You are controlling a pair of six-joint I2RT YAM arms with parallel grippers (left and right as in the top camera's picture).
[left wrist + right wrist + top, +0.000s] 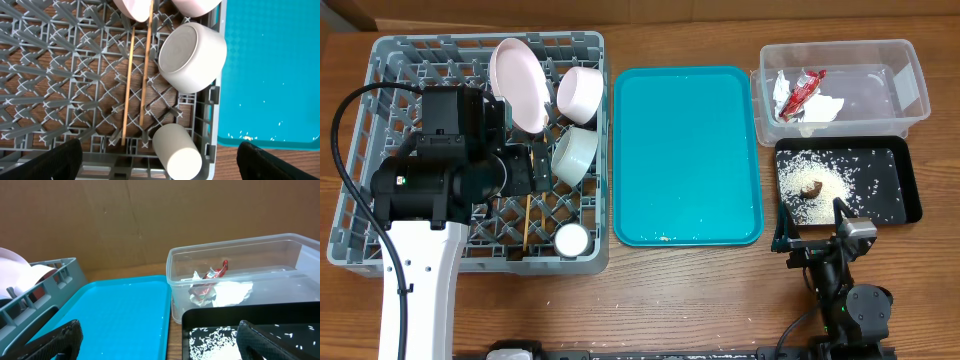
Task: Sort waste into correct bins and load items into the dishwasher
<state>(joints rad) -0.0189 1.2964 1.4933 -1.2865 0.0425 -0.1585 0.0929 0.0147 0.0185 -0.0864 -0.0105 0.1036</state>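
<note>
Chopsticks (pixel 128 85) lie flat, parallel, pointing toward plate (pixel 127 6).

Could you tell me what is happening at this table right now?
Neither arm holds anything: both the left hand and the right hand are open. The left hand hovers over the dish rack, which holds the plate, two bowls, cup and chopsticks. The wrapper and paper lie in the clear tub, rice and a brown lump in the black tray. The teal tray bears only stray grains.
</note>
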